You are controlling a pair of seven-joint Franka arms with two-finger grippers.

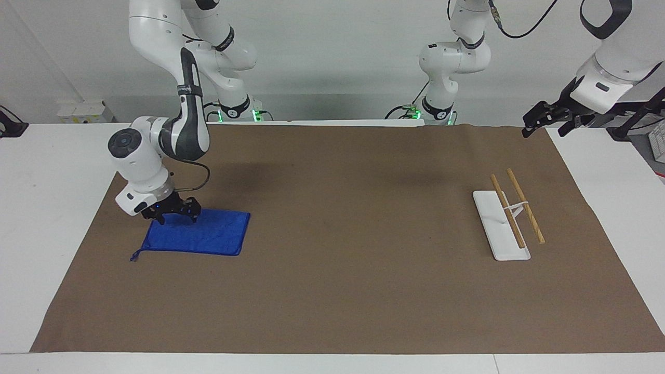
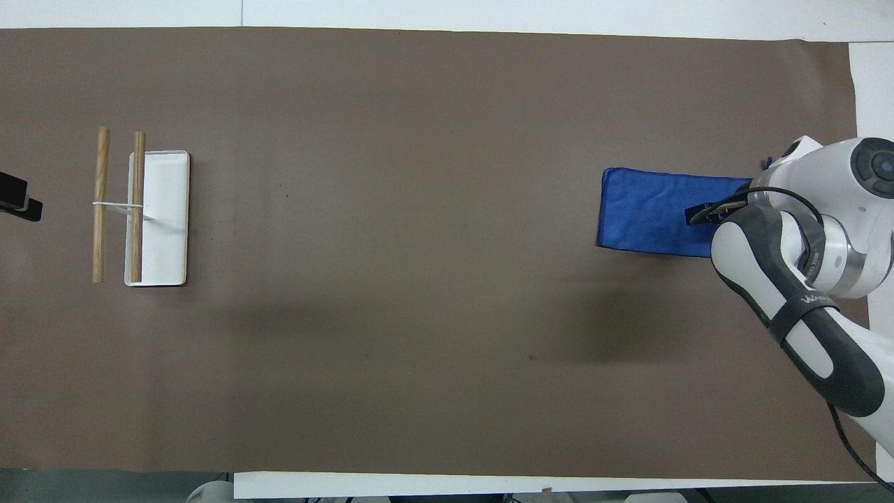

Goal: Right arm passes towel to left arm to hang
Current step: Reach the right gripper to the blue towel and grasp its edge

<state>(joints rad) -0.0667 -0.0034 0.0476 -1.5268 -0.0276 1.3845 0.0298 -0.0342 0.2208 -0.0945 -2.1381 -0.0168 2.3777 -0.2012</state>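
The blue towel (image 1: pixel 208 239) lies flat on the brown mat toward the right arm's end of the table, its string loop at the corner farthest from the robots; it also shows in the overhead view (image 2: pixel 649 216). My right gripper (image 1: pixel 178 217) is down on the middle of the towel's width, toward its loop end, fingers open and spread on the cloth; in the overhead view the right gripper (image 2: pixel 705 212) is partly hidden by its own arm. My left gripper (image 1: pixel 545 118) waits raised and open over the middle of the mat's edge at the left arm's end; its tip (image 2: pixel 21 199) shows in the overhead view.
A white rack base (image 1: pixel 491 218) with two wooden rods (image 1: pixel 526 205) held above it stands toward the left arm's end of the table; it also shows in the overhead view (image 2: pixel 167 209). The brown mat (image 1: pixel 343 259) covers most of the white table.
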